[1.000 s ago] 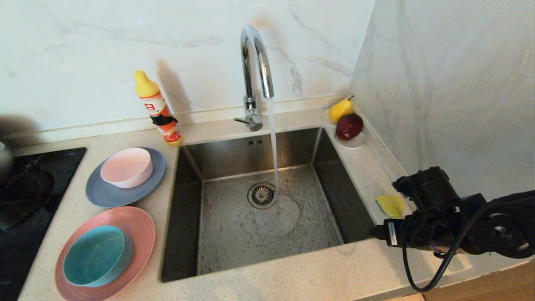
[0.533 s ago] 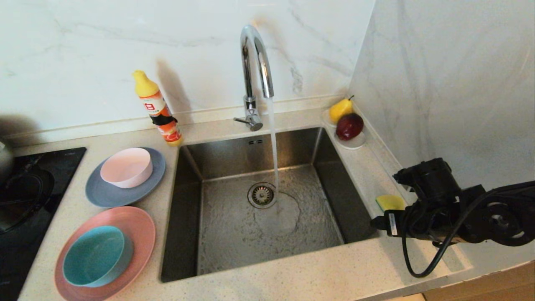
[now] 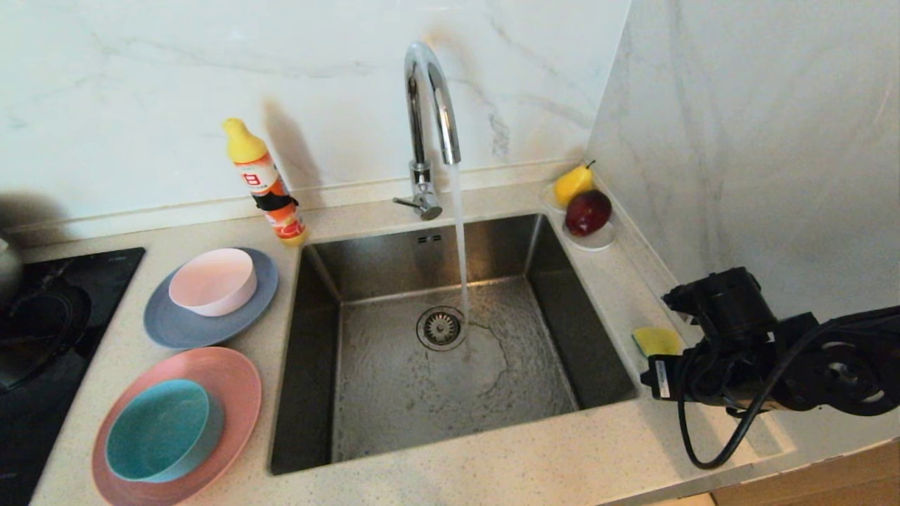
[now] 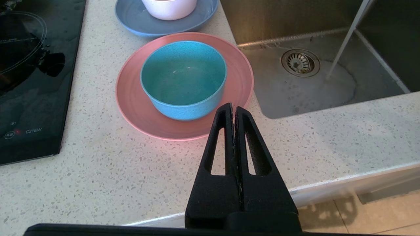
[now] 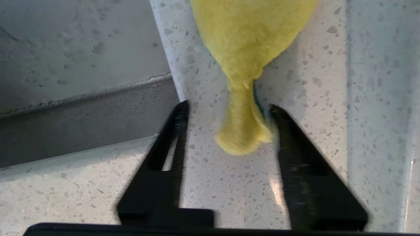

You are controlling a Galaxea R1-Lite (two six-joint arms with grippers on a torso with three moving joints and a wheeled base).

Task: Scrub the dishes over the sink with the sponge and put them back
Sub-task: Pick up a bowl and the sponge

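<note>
The yellow sponge (image 3: 655,340) with its green face lies on the counter right of the sink (image 3: 394,260). My right gripper (image 5: 228,106) is low over it and open. The sponge's (image 5: 249,39) narrow end sits between the fingers, one finger touches it and a gap shows at the other. A pale pink bowl (image 3: 213,281) stands on the grey-blue plate (image 3: 176,330), and a teal bowl (image 3: 162,429) on the pink plate (image 3: 235,379), left of the sink. My left gripper (image 4: 233,106) hangs shut and empty before the pink plate (image 4: 137,108).
Water runs from the chrome tap (image 3: 429,105) into the basin. An orange detergent bottle (image 3: 267,183) stands behind the plates. A white saucer (image 3: 594,242) with a pear and a red fruit sits in the far right corner. A black hob (image 3: 42,330) lies at left; the marble wall is close on the right.
My right arm has shifted a little farther over the sponge, covering more of it. Left arm and dishes have not moved.
</note>
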